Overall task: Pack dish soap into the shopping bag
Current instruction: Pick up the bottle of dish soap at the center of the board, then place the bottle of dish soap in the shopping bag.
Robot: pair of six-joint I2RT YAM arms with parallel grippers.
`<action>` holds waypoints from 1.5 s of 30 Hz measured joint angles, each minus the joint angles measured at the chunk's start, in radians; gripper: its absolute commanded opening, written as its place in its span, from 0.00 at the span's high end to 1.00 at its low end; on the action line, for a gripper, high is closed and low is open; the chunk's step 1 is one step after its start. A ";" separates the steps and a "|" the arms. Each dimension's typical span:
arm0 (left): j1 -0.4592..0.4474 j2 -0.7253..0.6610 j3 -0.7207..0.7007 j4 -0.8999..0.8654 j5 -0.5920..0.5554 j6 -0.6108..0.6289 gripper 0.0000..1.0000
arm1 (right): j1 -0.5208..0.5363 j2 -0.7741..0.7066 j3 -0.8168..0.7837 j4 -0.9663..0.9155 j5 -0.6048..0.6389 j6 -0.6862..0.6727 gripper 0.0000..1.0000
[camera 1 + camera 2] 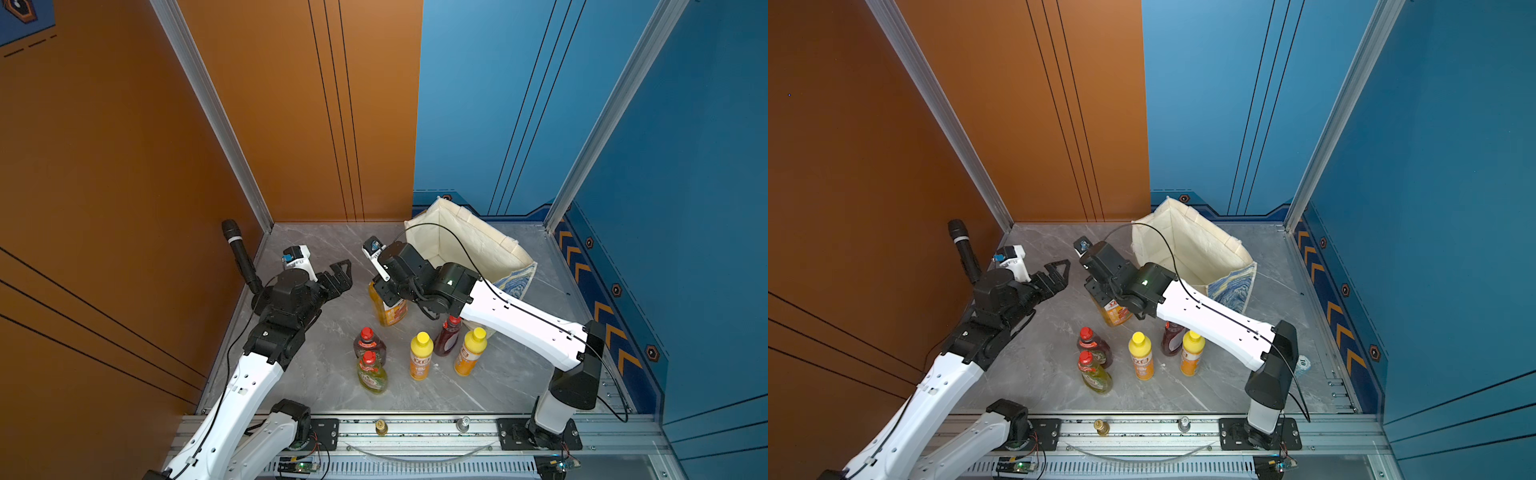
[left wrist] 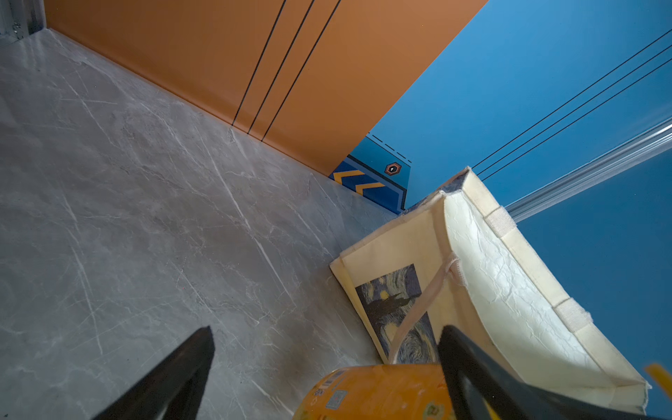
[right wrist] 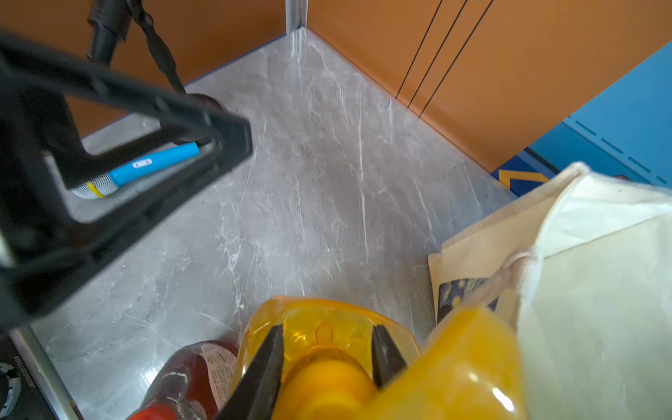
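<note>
Right wrist view is showing my right gripper (image 3: 327, 358) clamping the neck of the big orange pump bottle (image 3: 327, 327), with a finger on each side just under the pump. In both top views the shopping bag (image 1: 490, 249) is gaping at the bottle's two o'clock. The five smaller bottles (image 1: 422, 355) are standing around its six o'clock. My left gripper (image 1: 344, 275) is hovering at its ten o'clock, spread wide and carrying nothing. I am judging the bottle full, heavy and slick. The neck is giving me a stiff hold, though the body may swing.
</note>
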 measured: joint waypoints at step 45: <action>-0.211 0.248 0.200 -0.062 0.045 0.035 0.08 | -0.590 0.040 0.563 -0.164 -0.273 0.032 1.00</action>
